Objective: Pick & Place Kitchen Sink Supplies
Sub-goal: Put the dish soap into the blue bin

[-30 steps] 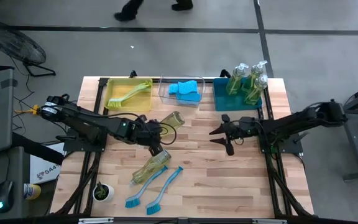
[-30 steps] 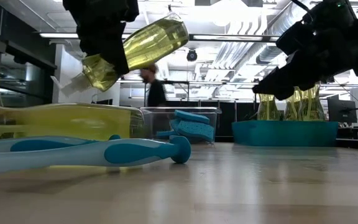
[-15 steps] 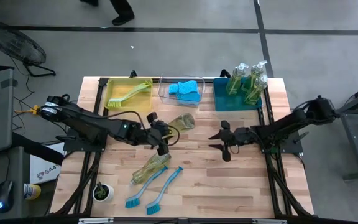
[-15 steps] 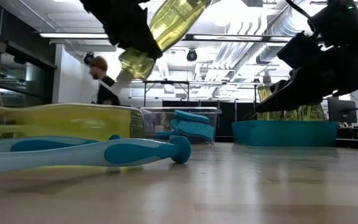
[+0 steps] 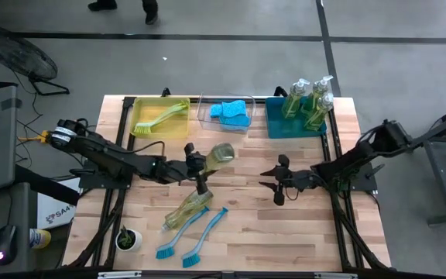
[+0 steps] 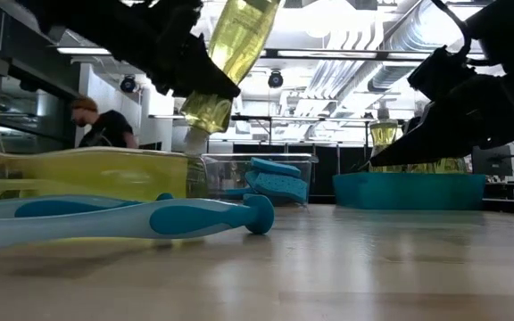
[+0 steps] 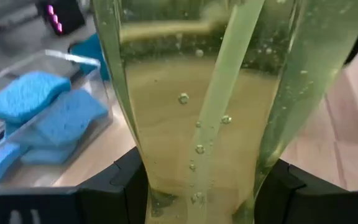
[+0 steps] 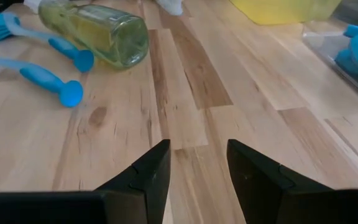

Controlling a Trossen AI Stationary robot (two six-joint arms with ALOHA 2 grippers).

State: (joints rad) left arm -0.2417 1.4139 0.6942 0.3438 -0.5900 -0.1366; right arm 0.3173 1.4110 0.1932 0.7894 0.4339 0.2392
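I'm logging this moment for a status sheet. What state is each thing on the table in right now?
Left gripper: jaws shut on held soap bottle, lifted off the table.
Right gripper: jaws open, empty, above bare wood.
Second soap bottle: lying on its side.
Three soap bottles: upright in teal bin.
Two blue brushes: lying flat.
Yellow-green brush: in yellow bin.
Sponges: in clear bin.
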